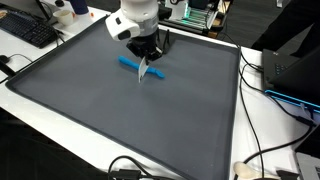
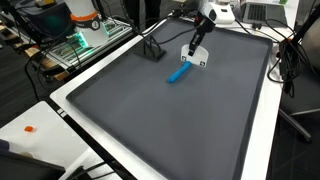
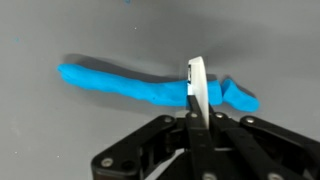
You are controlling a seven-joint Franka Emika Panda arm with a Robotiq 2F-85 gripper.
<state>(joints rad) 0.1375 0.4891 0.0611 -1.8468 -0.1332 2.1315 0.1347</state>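
A blue, long, soft-looking object (image 1: 130,65) lies flat on the dark grey mat (image 1: 110,110); it also shows in the other exterior view (image 2: 179,73) and in the wrist view (image 3: 130,87). My gripper (image 1: 148,58) is shut on a thin white flat piece (image 3: 197,80), held on edge. The piece hangs just above or at the blue object's right part; I cannot tell if they touch. In an exterior view the white piece (image 2: 195,61) sits beside the blue object's far end, below the gripper (image 2: 199,42). The wrist view shows the jaws (image 3: 196,112) closed on it.
The grey mat (image 2: 170,120) has a dark border. A keyboard (image 1: 28,30) lies at the far left. Cables (image 1: 262,150) run along the right edge. A small black stand (image 2: 152,50) sits on the mat's far side, near racks of equipment (image 2: 85,35).
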